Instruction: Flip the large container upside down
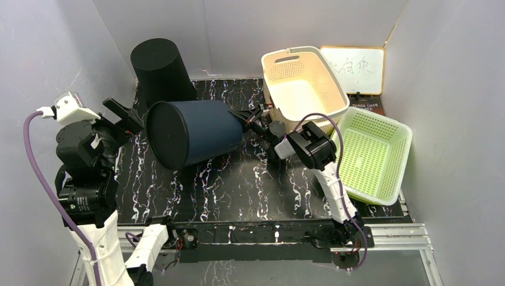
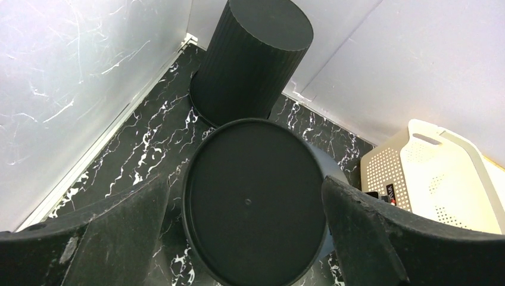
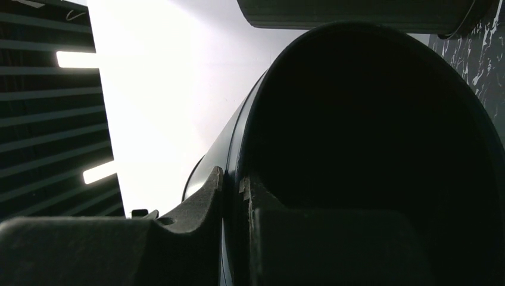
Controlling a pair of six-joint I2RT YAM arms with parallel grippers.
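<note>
Black marbled table (image 1: 238,190), grey walls on three sides. large container (image 1: 196,132) (navy) is held tilted over mid-table, base end raised, between the two arms. Its long axis runs roughly left-right: the closed base faces the left arm and the open mouth faces the right arm. right gripper (image 3: 233,185) is clamped on the mouth rim, one finger outside the wall and one inside. left gripper (image 2: 244,187) is spread wide and holds nothing. It sits just off the base disc, which fills the gap between its fingers in the wrist view; can't tell if it's touching. So the right arm has the only hold, and the left is nearer the base end. My read: the flip is about half done, and the next move has to swing the mouth down and the base up, pivoting on that rim pinch. Slip at the thin rim is the risk. Nothing visible inside the navy one, but its interior is dark. black bin (image 1: 161,65) stands inverted at back left, just behind the base end. cream basket (image 1: 336,83) and green basket (image 1: 396,161) on the right both look empty.
</note>
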